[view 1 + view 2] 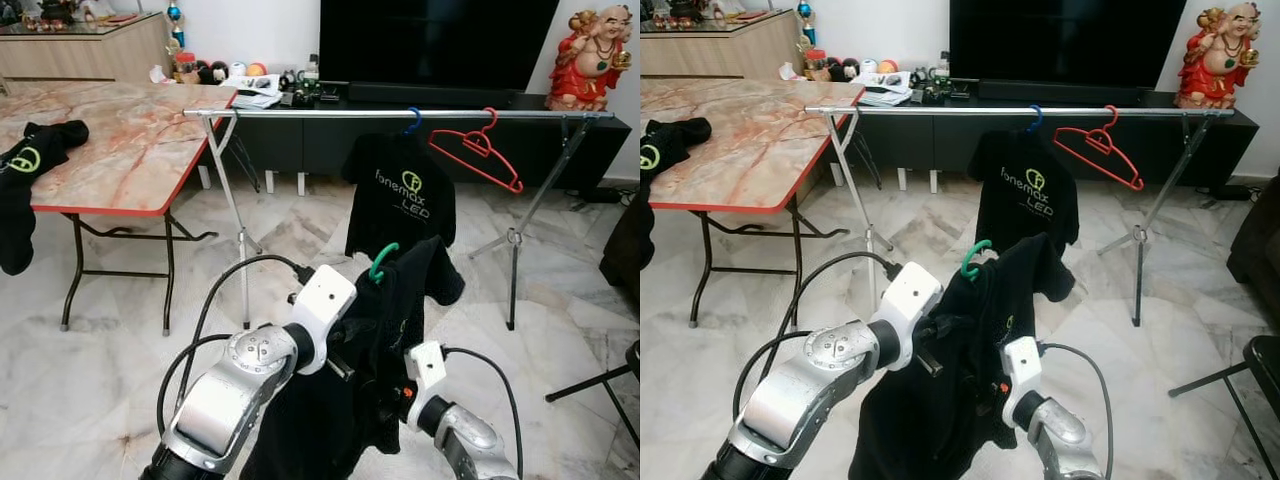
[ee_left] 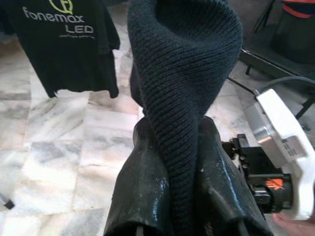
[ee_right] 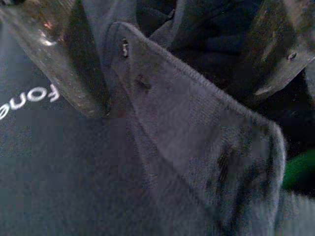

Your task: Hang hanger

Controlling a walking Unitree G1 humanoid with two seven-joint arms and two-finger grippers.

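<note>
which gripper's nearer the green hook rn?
Left, probably. The right gripper has the green hook at the edge of its wrist view, fingers around the shirt's fabric. The left gripper pinches a fold of shirt, higher and further left.

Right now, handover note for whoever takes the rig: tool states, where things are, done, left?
Left tool: shut on the black shirt, fabric pinched between its fingers.
Right tool: at the same shirt, fabric between its fingers; whether it is clamped is unclear.
The shirt is on a green hanger, held up in front of the robot, short of the rail.
Done: another black shirt on a blue hanger is already on the rail, beside an empty red hanger.
Left: hook the green hanger on the rail. One more black shirt lies on the table.
</note>
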